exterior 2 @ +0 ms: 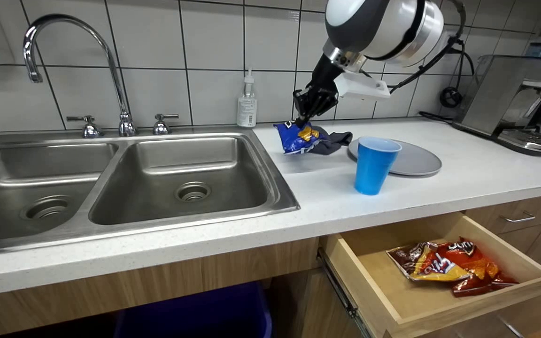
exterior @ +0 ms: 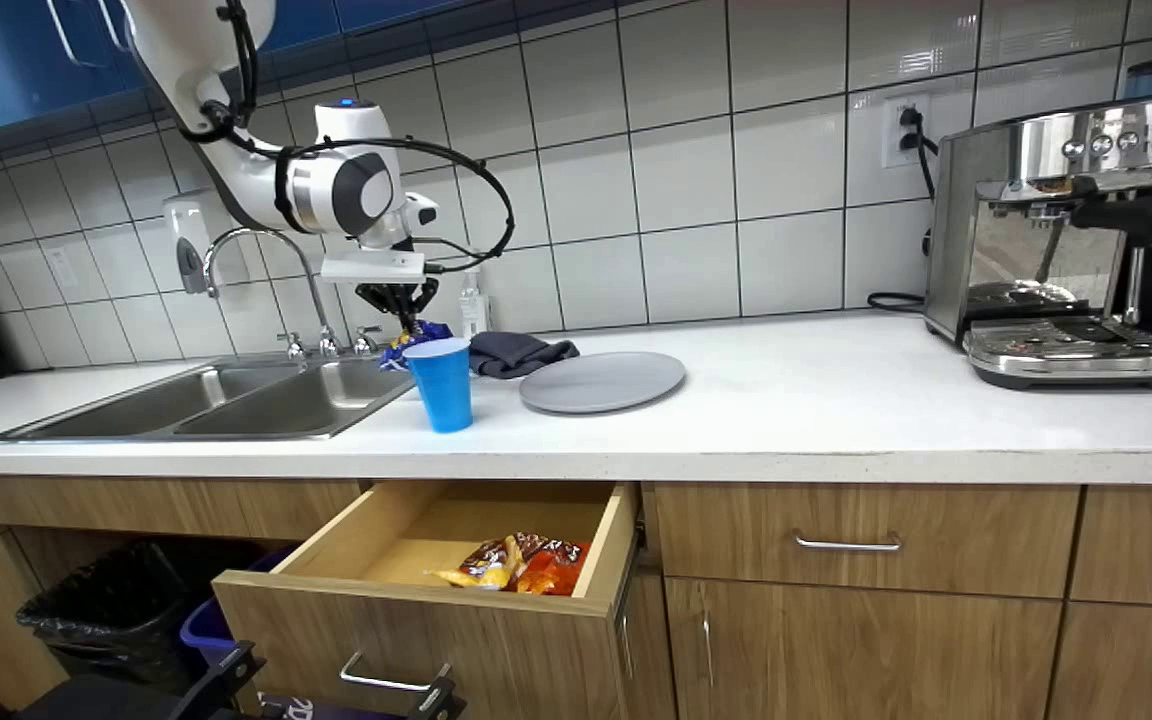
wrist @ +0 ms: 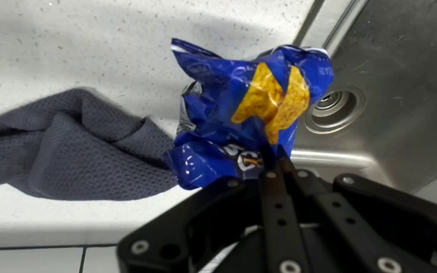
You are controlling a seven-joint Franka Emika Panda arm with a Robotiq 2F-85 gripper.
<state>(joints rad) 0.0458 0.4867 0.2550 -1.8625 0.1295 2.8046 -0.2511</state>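
Wrist view: a crumpled, shiny blue plastic chip bag point(wrist: 249, 106) printed with golden chips and white lettering is held by the black jointed tool point(wrist: 274, 154), which is clamped on it. Its printed front faces the camera and its long axis, as far as the creases let one tell, slants from lower left to upper right, the upper end overlapping the edge of a stainless-steel sink point(wrist: 412, 94); a folded dark grey woven towel point(wrist: 78, 151) lies leftward on the white speckled tabletop point(wrist: 108, 49). In an exterior view, the bag hangs just beside the sink, near a tapered blue cup point(exterior 2: 374, 169).
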